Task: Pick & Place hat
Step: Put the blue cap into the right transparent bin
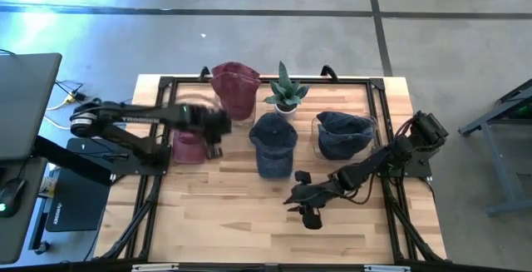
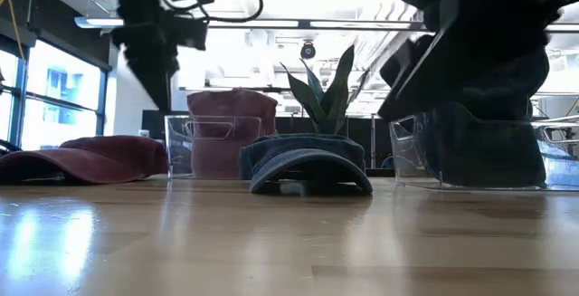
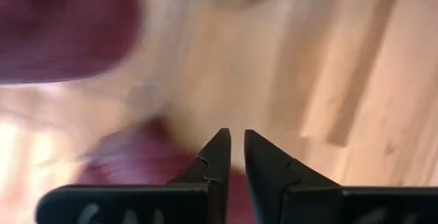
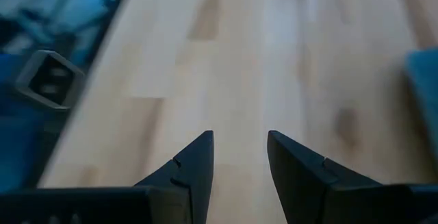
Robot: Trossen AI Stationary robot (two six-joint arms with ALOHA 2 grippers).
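Note:
A maroon hat point(image 1: 189, 145) lies on its brim at the table's left, also in the low view point(image 2: 86, 158). My left gripper point(image 1: 214, 143) hangs just above its right edge, pointing down, its fingers point(image 3: 237, 138) all but together with nothing between them. A navy hat point(image 1: 273, 143) lies on the wood at mid-table. Another maroon hat point(image 1: 234, 89) sits in a clear bin at the far side. Another navy hat point(image 1: 342, 135) sits in a clear bin to the right. My right gripper point(image 1: 293, 199) hovers open over bare wood point(image 4: 239, 142), nearer the front than the navy hat.
A potted plant point(image 1: 287, 89) stands at the far edge between the two bins. A black frame point(image 1: 166, 81) runs around the table's edges. Bare wood point(image 1: 224, 214) stretches along the near side. A laptop point(image 1: 25, 106) sits off the table to the left.

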